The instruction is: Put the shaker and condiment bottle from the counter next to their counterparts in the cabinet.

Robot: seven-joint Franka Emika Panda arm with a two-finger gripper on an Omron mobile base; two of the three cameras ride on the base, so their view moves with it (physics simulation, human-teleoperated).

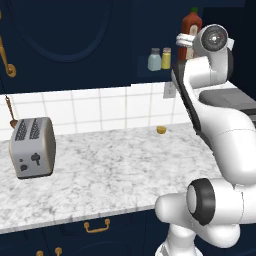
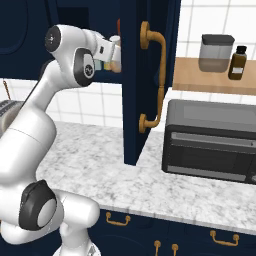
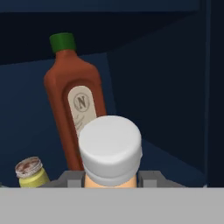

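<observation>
Grip: my gripper (image 3: 111, 183) is clamped on the condiment bottle (image 3: 110, 151), fingers just below its pale cap, so the peach body hangs between the jaws & the cap sits up in front of the hand cam. Jaws as far closed as the bottle allows, not slack.

Where I am: arm reached up & into the cabinet (image 1: 75, 45), hand at shelf height. In the right base view the bottle's pale cap & peach body show at my hand, tucked behind the edge of the open cabinet door (image 2: 150, 75).

Why held high: judging by the angle, I'm carrying it upright so the base can land flat on the shelf, not tip.

Counterpart 1: tall red-brown sauce bottle (image 3: 76, 100), green cap, white label, stands upright right behind my bottle. That's the one to set mine beside.

Counterpart 2: yellow shaker (image 3: 29, 173), silver cap, low to one side of the sauce bottle.

Shaker: pale blue-grey shaker (image 1: 154, 59) stands on the shelf touching or just beside the yellow 1, so that half looks done.

Left to do: 1 item, this bottle. Can't tell whether its base touches the shelf; it's hidden under my hand.

Risk: sauce bottle is tall & close; a nudge forward could knock it. Lower straight, then let go.

Counter: toaster (image 1: 32, 147) & a small yellow bit (image 1: 161, 130) on the marble, not mine to move.
</observation>
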